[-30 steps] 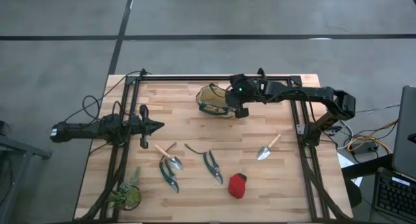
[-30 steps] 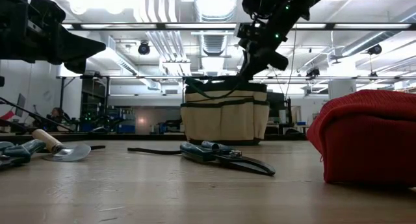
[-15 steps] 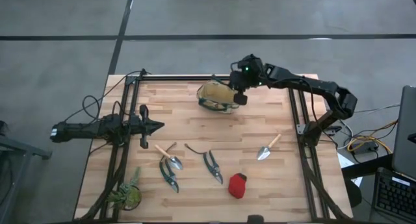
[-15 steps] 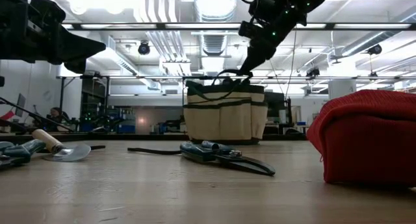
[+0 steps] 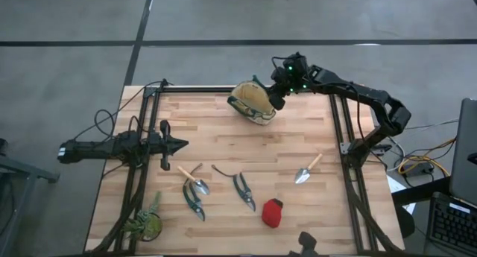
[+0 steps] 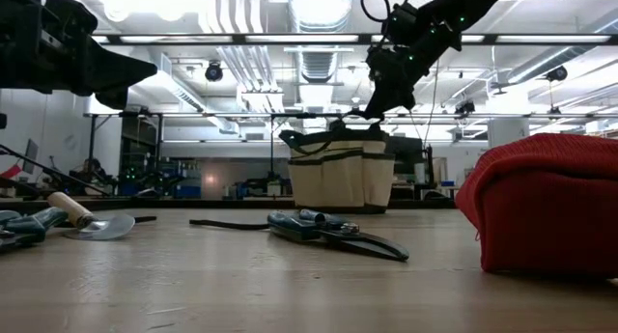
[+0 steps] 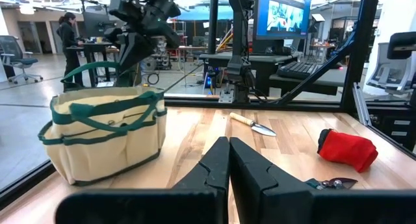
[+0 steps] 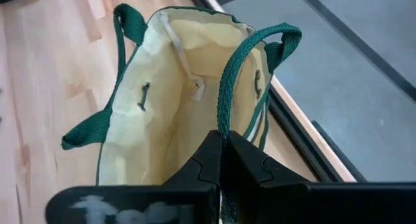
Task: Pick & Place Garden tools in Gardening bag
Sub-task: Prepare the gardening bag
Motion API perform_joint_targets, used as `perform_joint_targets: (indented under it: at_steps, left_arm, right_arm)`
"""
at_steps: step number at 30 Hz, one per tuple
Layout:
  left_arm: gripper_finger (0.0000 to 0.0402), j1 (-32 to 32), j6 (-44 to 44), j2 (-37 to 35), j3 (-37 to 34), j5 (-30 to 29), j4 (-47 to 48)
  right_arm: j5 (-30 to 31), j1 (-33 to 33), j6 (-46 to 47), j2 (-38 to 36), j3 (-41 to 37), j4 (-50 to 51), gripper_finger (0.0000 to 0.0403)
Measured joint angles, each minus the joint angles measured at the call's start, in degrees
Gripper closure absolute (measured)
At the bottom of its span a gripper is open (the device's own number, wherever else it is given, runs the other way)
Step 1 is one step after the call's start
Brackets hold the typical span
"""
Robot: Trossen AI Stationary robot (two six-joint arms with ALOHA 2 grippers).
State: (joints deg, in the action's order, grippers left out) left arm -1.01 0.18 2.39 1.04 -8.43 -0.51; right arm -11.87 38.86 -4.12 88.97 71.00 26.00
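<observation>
The tan gardening bag (image 5: 252, 103) with green trim stands at the table's far edge, its base on the wood and its mouth open; it also shows in the low view (image 6: 341, 174) and the left wrist view (image 7: 104, 139). My right gripper (image 5: 277, 94) is above the bag's right side, shut on one green handle. My left gripper (image 5: 183, 144) is shut and empty at the table's left. Two trowels (image 5: 195, 181) (image 5: 307, 170), two shears (image 5: 194, 201) (image 5: 244, 191) and the red item (image 5: 273, 212) lie on the near half of the table. My right gripper pinches the top of one green handle loop (image 8: 223, 117) between its two fingers. The fingers (image 6: 372, 103) come from above, slanting down from the table's right. The loop bows out in a loose curve, and the bag hangs tilted below it with its base on the table.
A green leafy plant-like thing (image 5: 145, 223) lies at the near left corner. The black frame rail (image 5: 216, 89) runs along the far edge right behind the bag. Bare wood lies between the bag and the tools.
My right gripper has gone up and toward the table's far edge, staying shut on the handle. The bag has slid with it toward the far edge and tipped, its handle drawn up.
</observation>
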Motion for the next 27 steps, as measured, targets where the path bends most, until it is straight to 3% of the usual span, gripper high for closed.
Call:
perform_joint_targets:
  at_steps: [13,15,22,27]
  left_arm:
    - [0.0387,0.00,-0.01,0.00,0.00,0.00,-0.01]
    - [0.0387,0.01,0.01,0.02,0.00,0.02,0.00]
    - [0.0387,-0.01,0.01,0.02,0.02,0.00,-0.02]
    - [0.0387,0.00,0.01,0.02,0.00,0.00,-0.01]
  right_arm:
    - [1.77,1.05,4.52,0.02,-0.20,-1.07,0.0376]
    - [4.25,1.07,4.52,0.00,-0.20,-0.64,0.0376]
    - [22.07,1.12,3.76,0.00,-0.28,3.54,0.0354]
    - [22.99,1.02,3.75,0.02,-0.31,4.40,0.0322]
